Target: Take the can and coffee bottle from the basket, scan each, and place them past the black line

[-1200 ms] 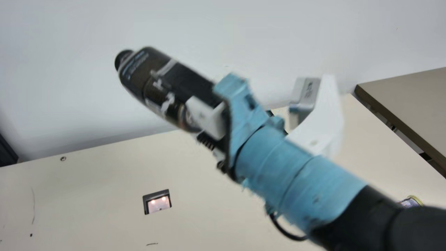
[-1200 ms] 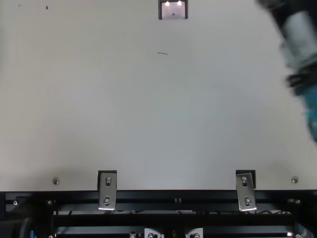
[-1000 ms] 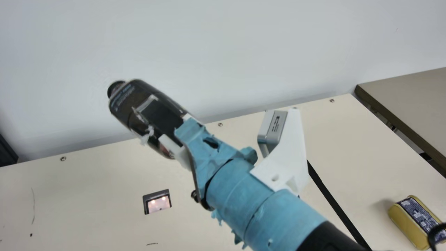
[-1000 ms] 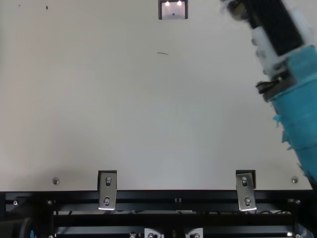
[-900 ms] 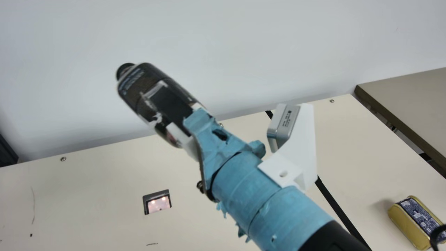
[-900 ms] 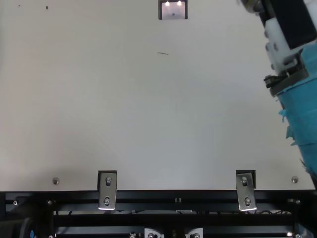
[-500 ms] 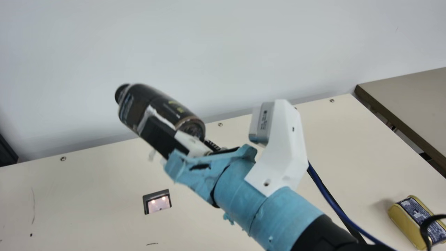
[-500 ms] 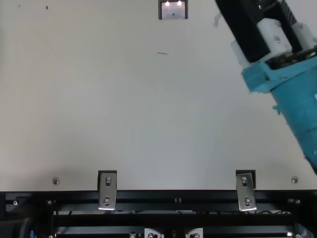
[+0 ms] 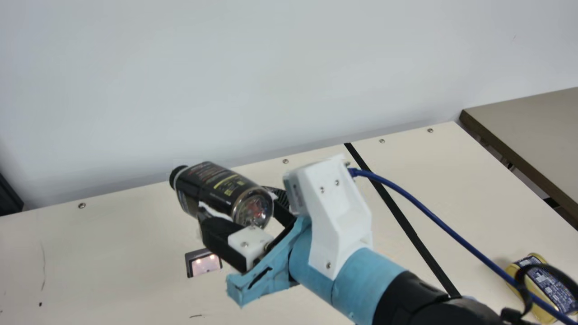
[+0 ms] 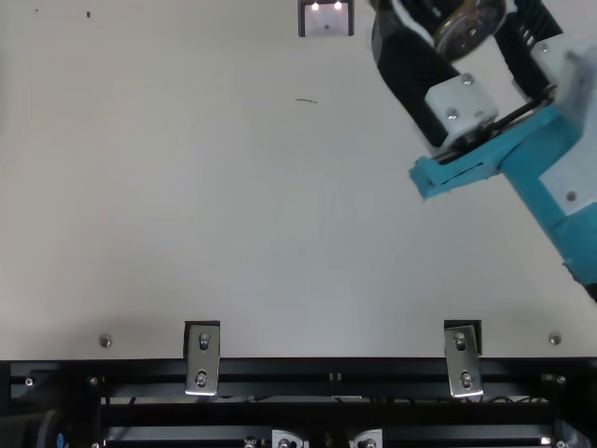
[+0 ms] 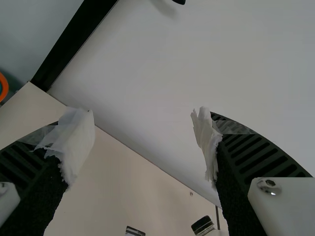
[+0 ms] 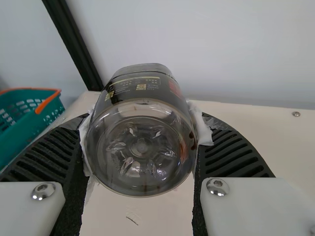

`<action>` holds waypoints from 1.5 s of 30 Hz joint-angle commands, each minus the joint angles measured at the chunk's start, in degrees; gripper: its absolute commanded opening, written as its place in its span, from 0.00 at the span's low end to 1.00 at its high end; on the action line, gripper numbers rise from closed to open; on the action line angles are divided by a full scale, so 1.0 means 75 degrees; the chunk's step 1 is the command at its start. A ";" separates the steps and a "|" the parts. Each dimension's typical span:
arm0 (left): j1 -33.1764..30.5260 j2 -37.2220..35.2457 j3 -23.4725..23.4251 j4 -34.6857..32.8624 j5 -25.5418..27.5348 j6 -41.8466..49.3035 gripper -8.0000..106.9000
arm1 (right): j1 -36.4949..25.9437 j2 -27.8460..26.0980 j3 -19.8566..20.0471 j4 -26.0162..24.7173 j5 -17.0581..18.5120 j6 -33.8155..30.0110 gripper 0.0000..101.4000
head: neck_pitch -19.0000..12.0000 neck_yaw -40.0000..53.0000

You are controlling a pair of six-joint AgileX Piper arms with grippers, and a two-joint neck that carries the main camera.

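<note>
coffee bottle (image 9: 212, 183): small pale and yellow lines of print on the dark side, nothing i can make out from here
can (image 9: 553, 285): rows of tiny pale print on dark blue, too fine for my eyes
readable words or numbers: none

Coffee bottle (image 9: 216, 185) between the right pincer's (image 9: 237, 201) ribbed black fingers (image 12: 236, 152) had a black label, yellow stripe. Well apart from the pincer, can (image 9: 553, 284) was yellow, navy-panelled.
</note>
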 commanded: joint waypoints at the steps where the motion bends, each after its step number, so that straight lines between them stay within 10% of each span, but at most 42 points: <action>1: 0.0000 0.0000 0.0000 0.0000 0.0000 0.0000 0.85 | -0.0008 0.0111 0.0063 -0.0776 -0.0115 0.0257 0.00 | -0.0104 -0.0046; 26: 0.0000 0.0000 0.0000 0.0000 0.0000 0.0000 0.85 | -0.0701 0.1951 0.0046 -0.5364 -0.1240 0.3988 0.00 | -0.0104 -0.0046; 45: 0.0000 0.0000 0.0000 0.0000 0.0000 0.0000 0.85 | -0.1098 0.3607 -0.0496 -0.6420 -0.2573 0.5378 0.00 | -0.0104 -0.0046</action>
